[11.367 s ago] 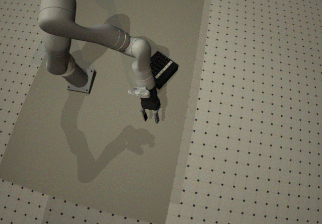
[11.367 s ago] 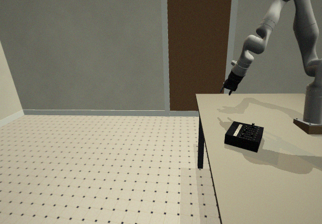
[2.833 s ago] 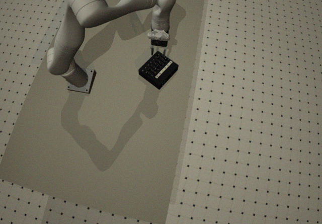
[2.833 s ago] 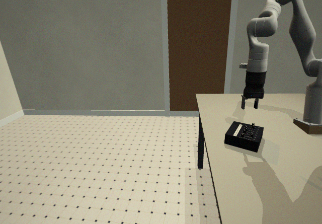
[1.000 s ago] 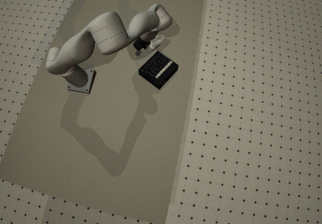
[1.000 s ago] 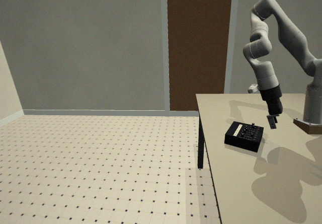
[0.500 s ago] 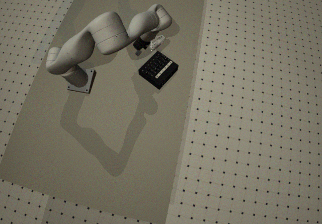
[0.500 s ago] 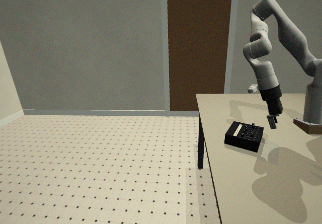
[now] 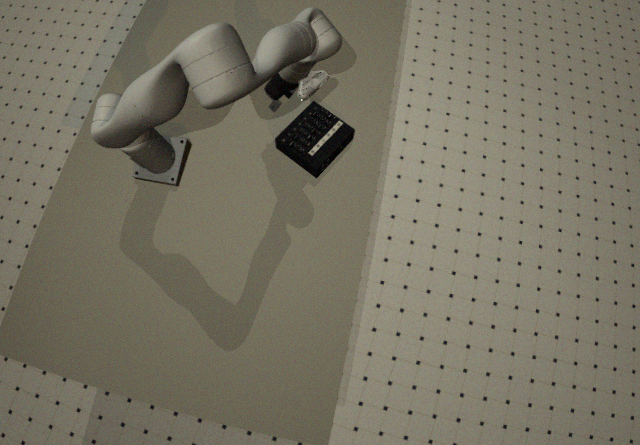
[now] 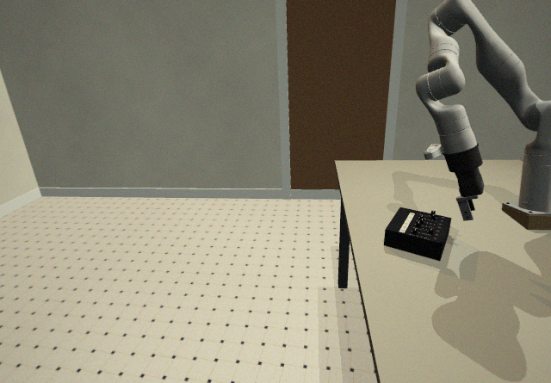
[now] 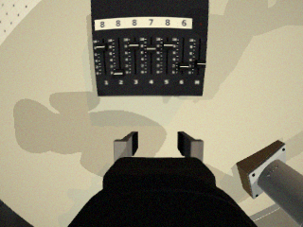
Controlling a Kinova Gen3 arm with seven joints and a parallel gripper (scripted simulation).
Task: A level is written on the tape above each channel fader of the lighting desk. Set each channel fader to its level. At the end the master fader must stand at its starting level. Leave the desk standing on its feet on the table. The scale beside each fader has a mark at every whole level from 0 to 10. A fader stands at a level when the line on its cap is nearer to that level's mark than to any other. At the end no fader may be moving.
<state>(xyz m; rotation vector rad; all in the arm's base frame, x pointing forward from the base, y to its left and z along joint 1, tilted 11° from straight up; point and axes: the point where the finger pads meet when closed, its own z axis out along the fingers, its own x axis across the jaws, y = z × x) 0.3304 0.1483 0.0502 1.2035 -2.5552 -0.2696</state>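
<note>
Resting on a beige table (image 10: 400, 325) above dotted tile floor (image 10: 155, 281), lighting desk (image 10: 416, 237); gripper (image 11: 158, 146) wide open, empty.
</note>
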